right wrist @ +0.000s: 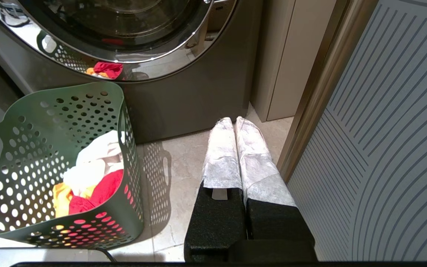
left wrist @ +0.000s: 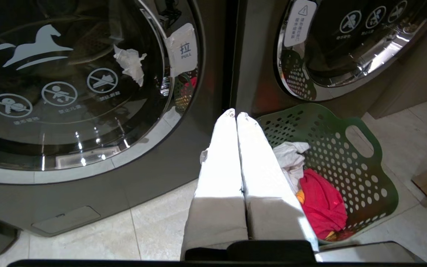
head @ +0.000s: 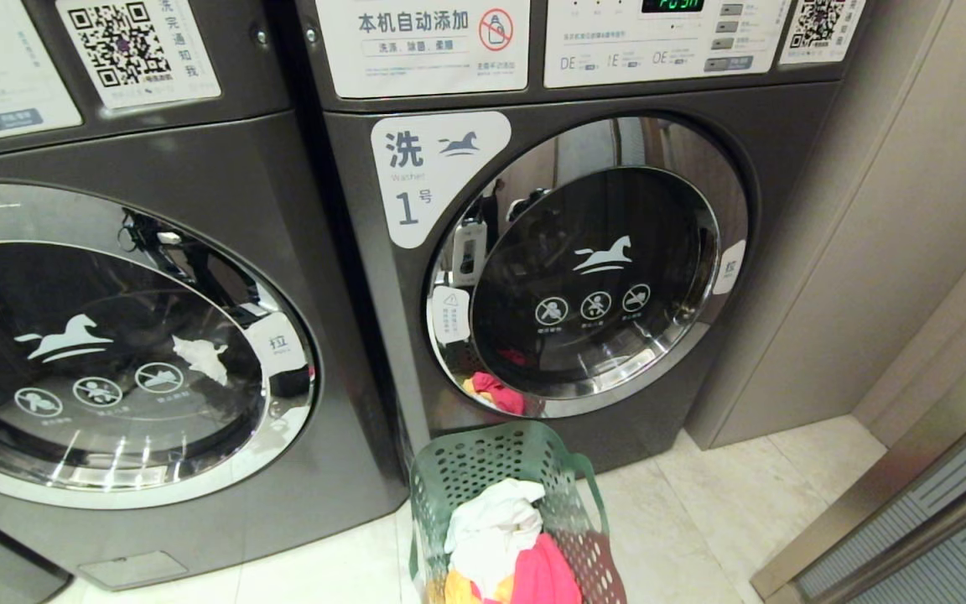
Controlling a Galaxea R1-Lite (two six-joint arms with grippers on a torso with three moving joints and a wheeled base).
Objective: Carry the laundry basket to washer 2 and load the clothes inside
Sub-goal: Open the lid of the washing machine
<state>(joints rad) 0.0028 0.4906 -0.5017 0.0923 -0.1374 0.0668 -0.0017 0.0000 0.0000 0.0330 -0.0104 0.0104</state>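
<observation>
STEP: pickup not begun | BASKET: dark green perforated plastic laundry basket on the floor near the right dark grey front-loading washer marked 1, holding white, yellow and red clothes | TARGET: left washer, numeral unseen, door shut | LEFT: left gripper fingers pressed together, empty, just left of the basket | RIGHT: right gripper likewise closed, empty, right of it | RISK: clamped fingers cannot hook a handle; loading machine 1 by mistake.

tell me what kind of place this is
Most likely a shared, self-service laundry room. Two matching front-loading washers stand side by side, the right one labelled 1, both with QR-code stickers on their panels. A green laundry basket of clothes sits on the tiled floor.
</observation>
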